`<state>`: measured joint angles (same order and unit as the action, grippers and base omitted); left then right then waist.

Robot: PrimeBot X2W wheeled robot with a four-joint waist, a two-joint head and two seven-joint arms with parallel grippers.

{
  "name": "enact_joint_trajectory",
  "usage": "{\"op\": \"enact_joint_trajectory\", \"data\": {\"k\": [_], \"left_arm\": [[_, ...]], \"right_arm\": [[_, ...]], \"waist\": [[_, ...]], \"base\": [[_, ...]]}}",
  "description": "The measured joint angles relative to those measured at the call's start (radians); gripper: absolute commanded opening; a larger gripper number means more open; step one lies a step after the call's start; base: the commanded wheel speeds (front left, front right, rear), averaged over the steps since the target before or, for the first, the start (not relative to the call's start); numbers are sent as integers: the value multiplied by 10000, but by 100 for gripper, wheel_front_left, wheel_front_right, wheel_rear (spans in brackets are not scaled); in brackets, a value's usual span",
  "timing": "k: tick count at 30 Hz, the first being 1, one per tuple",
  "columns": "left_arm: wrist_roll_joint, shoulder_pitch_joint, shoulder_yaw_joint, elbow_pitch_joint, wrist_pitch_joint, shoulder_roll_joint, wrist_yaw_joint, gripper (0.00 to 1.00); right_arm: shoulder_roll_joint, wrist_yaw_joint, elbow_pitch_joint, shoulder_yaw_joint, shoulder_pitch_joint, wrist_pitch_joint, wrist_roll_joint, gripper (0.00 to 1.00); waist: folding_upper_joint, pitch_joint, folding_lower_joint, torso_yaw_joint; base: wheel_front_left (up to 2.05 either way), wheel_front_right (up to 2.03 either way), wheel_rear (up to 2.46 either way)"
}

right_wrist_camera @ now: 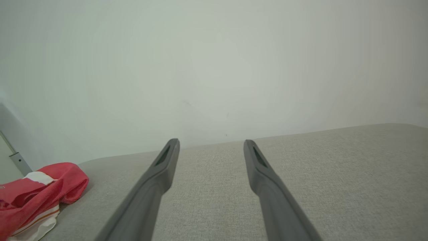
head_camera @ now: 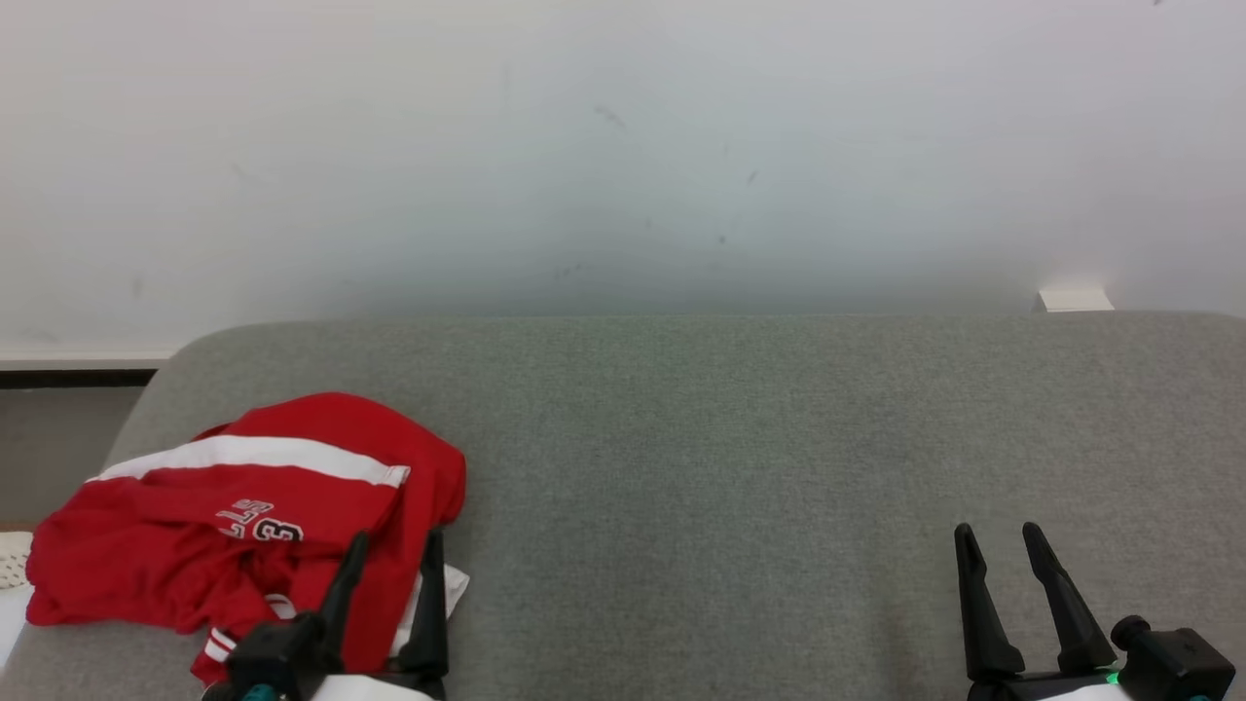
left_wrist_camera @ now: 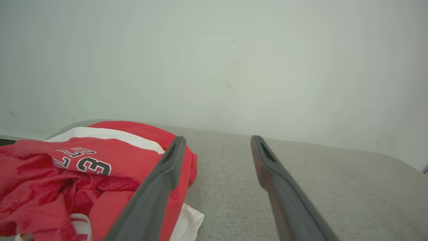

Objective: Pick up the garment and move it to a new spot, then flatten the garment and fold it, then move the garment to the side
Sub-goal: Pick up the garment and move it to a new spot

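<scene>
Near left: the garment [head_camera: 243, 506], a red jersey with a white band and dark lettering, lies in a crumpled heap on the grey padded surface [head_camera: 730, 467], with some white cloth poking out under its near right corner. We read the task as not yet begun, so the step in hand is the first pick-up. At the heap's right side the left claw [head_camera: 397, 537] has both fingers spread wide and nothing between them. In the head view its tips overlap the jersey's right edge, and in the left wrist view one finger crosses the red cloth while the other runs over bare grey. Neither finger touches the cloth. To grab well, we judge this claw should swing a little left so both fingers straddle a thick fold rather than the thin right-hand edge. It should then drop until the tips press into the padding before closing. A shallow pinch on loose cloth would likely take one layer and let the rest trail. Middle of the surface: bare grey, a fair new spot for the jersey. Near right: the right claw [head_camera: 998, 531], likewise spread wide and empty, over bare grey and well apart from the garment. We would save it for the flattening, or bring it across for a second hold if the heap sags.
</scene>
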<state>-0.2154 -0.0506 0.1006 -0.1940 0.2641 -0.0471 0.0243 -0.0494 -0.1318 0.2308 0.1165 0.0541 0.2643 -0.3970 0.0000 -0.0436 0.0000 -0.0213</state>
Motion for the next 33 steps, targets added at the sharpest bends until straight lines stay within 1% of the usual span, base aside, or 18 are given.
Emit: {"op": "enact_joint_trajectory", "data": {"k": [5,10,17,27,33], "left_arm": [[33,-15,-33,-46,2,0,-71,100],[46,-35,-146,-94,2,0,-119,100],[75,-34,-253,-128,2,-4,-163,100],[211,-1,-485,-159,2,-2,-251,100],[215,2,-587,-194,2,-2,-205,100]], "right_arm": [[0,0,-29,207,-68,0,-46,100],[-4,0,-73,642,-132,2,-144,100],[4,0,-123,995,-152,2,-268,100],[0,0,-203,1099,-169,4,-359,100],[0,0,-232,1160,-160,4,-706,100]], "waist": [[0,-14,0,333],[0,-21,0,866],[0,-12,0,1849],[0,22,0,3374],[0,66,0,3972]], "base": [[0,0,0],[0,0,0],[0,0,0],[0,0,0],[0,0,0]]}}
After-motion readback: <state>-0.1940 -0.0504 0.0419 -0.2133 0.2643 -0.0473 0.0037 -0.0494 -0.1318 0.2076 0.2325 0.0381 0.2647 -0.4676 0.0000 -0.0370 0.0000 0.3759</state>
